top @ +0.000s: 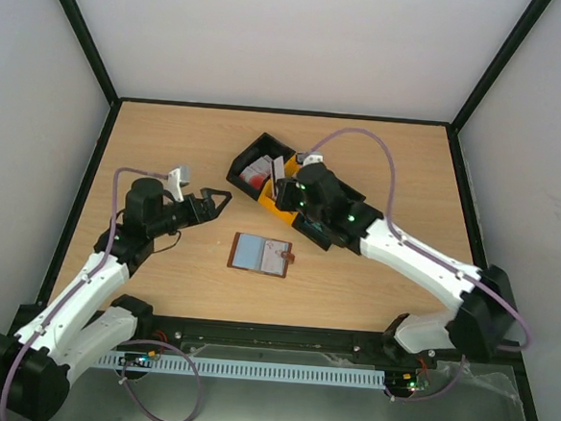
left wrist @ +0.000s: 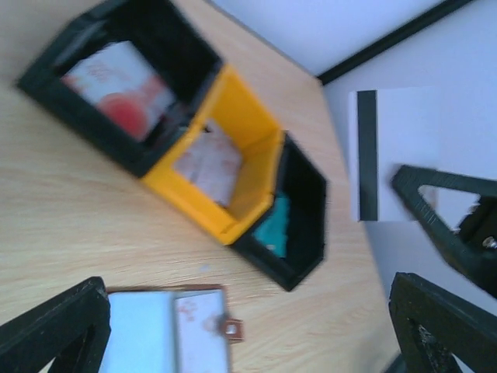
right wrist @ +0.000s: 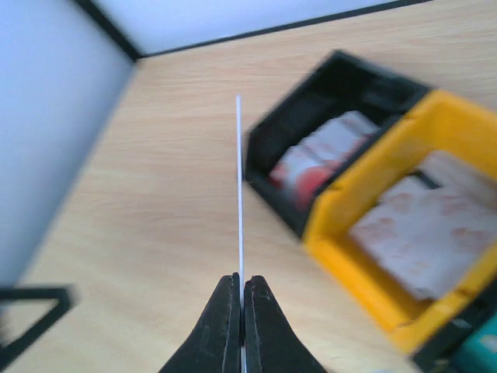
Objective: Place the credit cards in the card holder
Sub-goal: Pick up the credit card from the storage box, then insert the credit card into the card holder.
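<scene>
Pale wood table (top: 170, 135), white walls around it. Three bins sit in a diagonal row from far left to near right. A black bin (top: 250, 165) holds red-marked white cards, a yellow bin (left wrist: 256, 124) holds pink-marked white ones, and a second black bin (left wrist: 307, 194) holds teal cards (left wrist: 273, 227). The card holder (top: 261, 254) lies open flat near the front of the row, its long axis left to right and its snap tab (top: 291, 259) pointing right. The left gripper (top: 221, 203) hangs spread and empty to the left of it. The right gripper (right wrist: 240, 278) is clamped on one white card (right wrist: 239, 194), held off the table at the bins. The card is seen edge-on and runs straight out from the fingertips.
</scene>
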